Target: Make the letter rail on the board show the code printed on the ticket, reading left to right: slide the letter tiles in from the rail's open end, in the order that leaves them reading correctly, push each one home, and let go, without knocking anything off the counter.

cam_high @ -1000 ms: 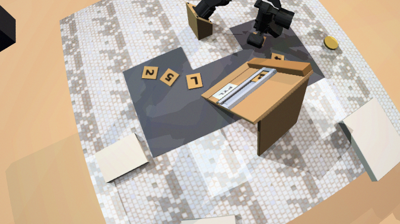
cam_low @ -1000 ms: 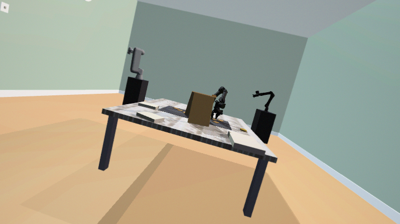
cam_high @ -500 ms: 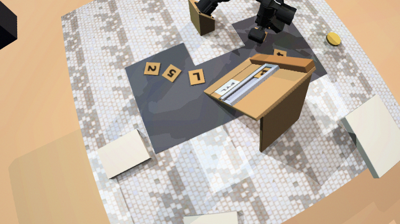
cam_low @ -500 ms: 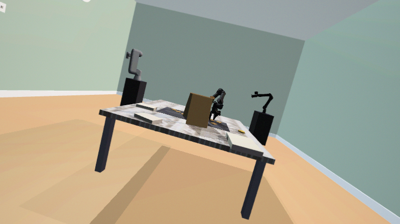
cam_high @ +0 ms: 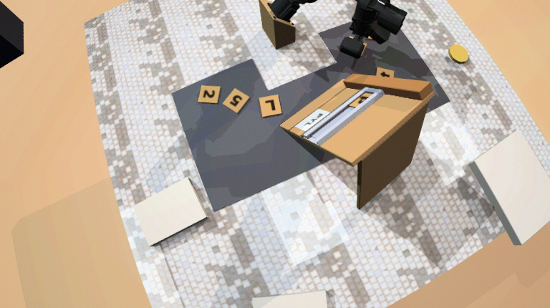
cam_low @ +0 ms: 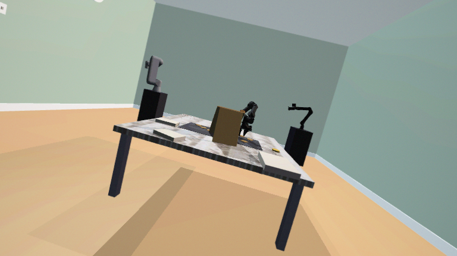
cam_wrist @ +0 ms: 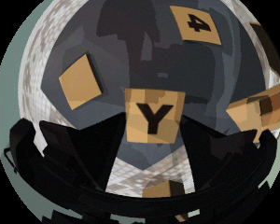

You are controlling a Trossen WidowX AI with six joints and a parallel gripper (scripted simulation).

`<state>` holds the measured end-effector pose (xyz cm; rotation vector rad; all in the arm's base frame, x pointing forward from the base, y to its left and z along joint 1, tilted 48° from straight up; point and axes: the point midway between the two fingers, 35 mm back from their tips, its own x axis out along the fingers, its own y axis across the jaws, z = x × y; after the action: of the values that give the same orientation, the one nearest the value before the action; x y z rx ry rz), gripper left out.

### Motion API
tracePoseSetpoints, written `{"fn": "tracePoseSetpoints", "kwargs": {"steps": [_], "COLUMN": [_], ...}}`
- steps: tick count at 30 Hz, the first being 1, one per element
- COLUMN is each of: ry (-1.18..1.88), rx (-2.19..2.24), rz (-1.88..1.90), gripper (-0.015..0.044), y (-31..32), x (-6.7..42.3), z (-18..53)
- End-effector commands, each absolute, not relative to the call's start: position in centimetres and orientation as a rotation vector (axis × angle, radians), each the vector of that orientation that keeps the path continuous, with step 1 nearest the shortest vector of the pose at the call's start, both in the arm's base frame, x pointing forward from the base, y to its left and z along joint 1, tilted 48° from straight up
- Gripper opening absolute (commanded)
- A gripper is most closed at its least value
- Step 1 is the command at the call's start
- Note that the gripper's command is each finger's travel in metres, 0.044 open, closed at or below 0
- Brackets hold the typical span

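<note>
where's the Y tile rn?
Wrist view: the Y tile sits centre, clamped in the gripper above the dark mat, with the 4 tile beyond.

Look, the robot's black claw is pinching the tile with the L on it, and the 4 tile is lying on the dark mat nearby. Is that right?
Almost. The gripper is pinching the tile with the Y on it, not the L; the wrist view shows it between the fingers. The L tile lies loose on the dark mat in the top view. The 4 tile does lie nearby.
</note>
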<state>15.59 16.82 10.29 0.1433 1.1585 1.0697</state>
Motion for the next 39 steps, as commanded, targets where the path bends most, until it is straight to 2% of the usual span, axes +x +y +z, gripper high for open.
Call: {"fn": "tracePoseSetpoints", "kwargs": {"steps": [1,22,39], "ry": [1.151,1.156,1.088], "rx": [0.143,0.142,0.203], "rz": [1.077,1.059,0.827], "gripper": [0.0,0.0,0.0], "y": [16.7,15.6,13.6], "x": [15.6,15.7,19.6], "z": [10.6,10.8,12.8]}}
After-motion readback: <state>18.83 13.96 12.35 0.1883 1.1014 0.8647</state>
